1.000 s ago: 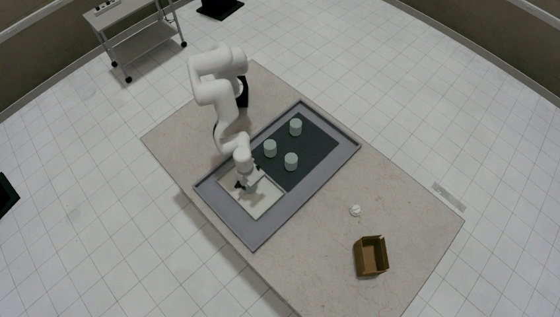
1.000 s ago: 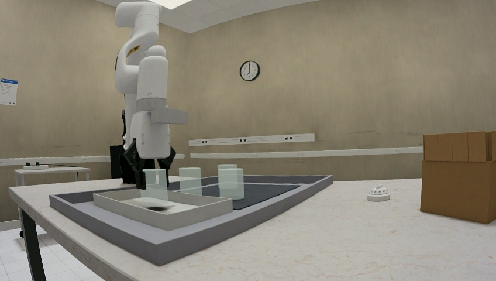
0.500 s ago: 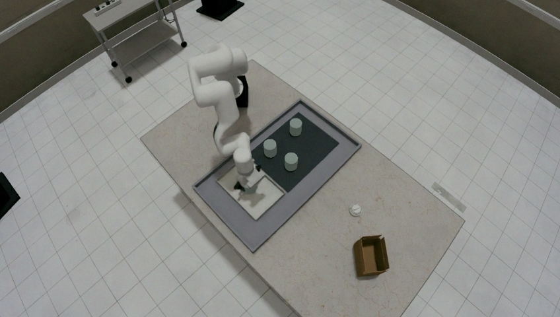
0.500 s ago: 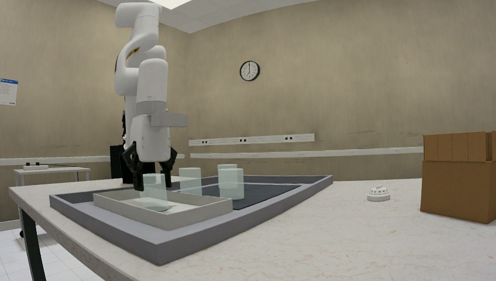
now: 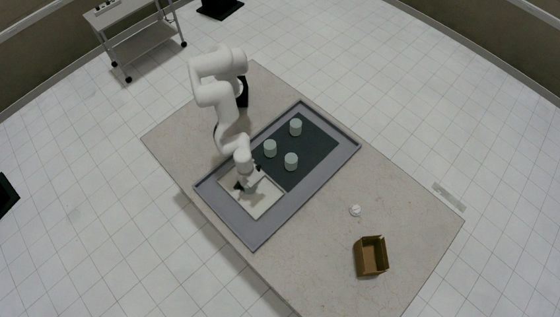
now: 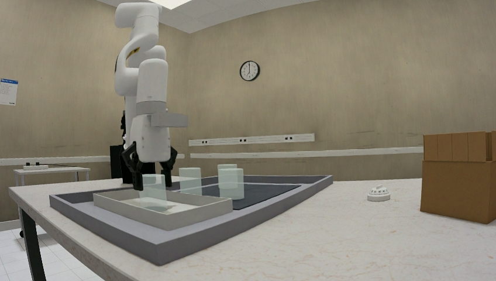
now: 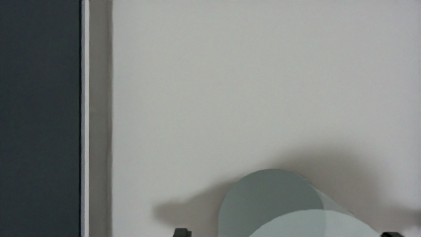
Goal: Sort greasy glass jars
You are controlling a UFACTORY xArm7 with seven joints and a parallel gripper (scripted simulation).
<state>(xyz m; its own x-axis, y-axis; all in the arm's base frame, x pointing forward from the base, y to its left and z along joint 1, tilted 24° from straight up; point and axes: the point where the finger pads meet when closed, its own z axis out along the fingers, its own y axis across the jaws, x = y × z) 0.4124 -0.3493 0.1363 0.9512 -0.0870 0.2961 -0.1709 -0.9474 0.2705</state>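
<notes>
The jaws (image 5: 248, 178) (image 6: 152, 186) stand wide apart around a glass jar (image 5: 249, 189) (image 6: 152, 191) (image 7: 277, 197) upright in the tray (image 5: 271, 204) (image 6: 200, 216) (image 7: 247, 89), presumably released low to spare the glass, while three jars wait on the dark mat (image 5: 314, 145) (image 6: 271, 195) (image 7: 40, 118).

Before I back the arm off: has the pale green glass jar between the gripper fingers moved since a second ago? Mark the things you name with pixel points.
Yes: the pale green glass jar (image 5: 249, 189) (image 6: 152, 193) (image 7: 274, 197) has moved down, lower against the pale grey tray's (image 5: 271, 206) (image 6: 198, 217) (image 7: 100, 118) walls.
</notes>
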